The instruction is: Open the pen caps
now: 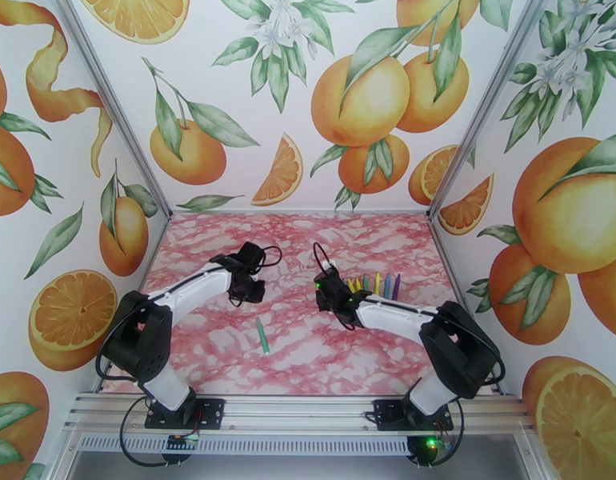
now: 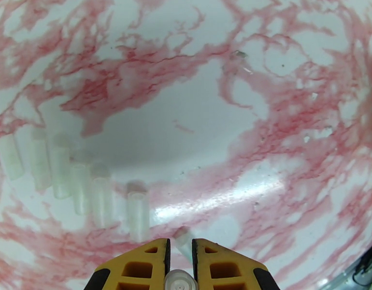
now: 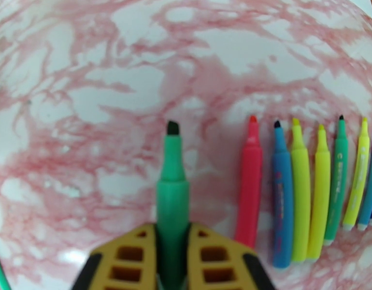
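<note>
My right gripper (image 3: 172, 233) is shut on a green pen (image 3: 172, 180) whose bare dark tip points away from me. To its right, several uncapped pens (image 3: 302, 189) lie side by side in red, blue, yellow and green. My left gripper (image 2: 179, 242) is shut on a clear pen cap (image 2: 179, 281). Several more clear pen caps (image 2: 70, 180) lie in a loose row on the table to its left. From above, the left gripper (image 1: 248, 296) and right gripper (image 1: 327, 283) hang low over mid-table, and the pen row (image 1: 376, 286) lies just right of the right gripper.
Another green pen (image 1: 262, 335) lies alone on the pink marbled table (image 1: 228, 362) between the arms, nearer the front. Orange-print walls (image 1: 132, 194) close in the left, back and right sides. A metal rail (image 1: 308, 410) runs along the near edge.
</note>
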Action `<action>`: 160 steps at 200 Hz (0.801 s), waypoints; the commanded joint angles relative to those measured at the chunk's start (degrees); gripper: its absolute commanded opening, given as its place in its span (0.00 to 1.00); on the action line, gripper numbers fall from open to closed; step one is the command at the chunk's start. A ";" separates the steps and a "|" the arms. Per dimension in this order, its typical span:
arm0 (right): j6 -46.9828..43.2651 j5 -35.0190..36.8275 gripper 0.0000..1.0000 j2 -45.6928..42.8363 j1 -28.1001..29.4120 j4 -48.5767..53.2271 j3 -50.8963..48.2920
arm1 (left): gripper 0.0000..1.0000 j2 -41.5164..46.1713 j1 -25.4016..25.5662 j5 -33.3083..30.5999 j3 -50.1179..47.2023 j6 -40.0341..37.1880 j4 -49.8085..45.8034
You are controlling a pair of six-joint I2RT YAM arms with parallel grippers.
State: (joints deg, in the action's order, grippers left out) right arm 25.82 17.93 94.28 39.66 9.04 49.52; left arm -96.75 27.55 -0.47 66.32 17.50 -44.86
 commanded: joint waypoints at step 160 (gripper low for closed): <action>0.79 1.78 0.00 9.75 -3.64 0.87 4.84 | 0.04 -7.96 2.07 -2.92 3.13 -2.36 -0.15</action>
State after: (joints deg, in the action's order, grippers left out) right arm 26.06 18.13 102.69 36.36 9.30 52.95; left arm -103.50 29.21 -2.44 67.51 16.05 -45.01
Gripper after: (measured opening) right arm 0.151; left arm 0.163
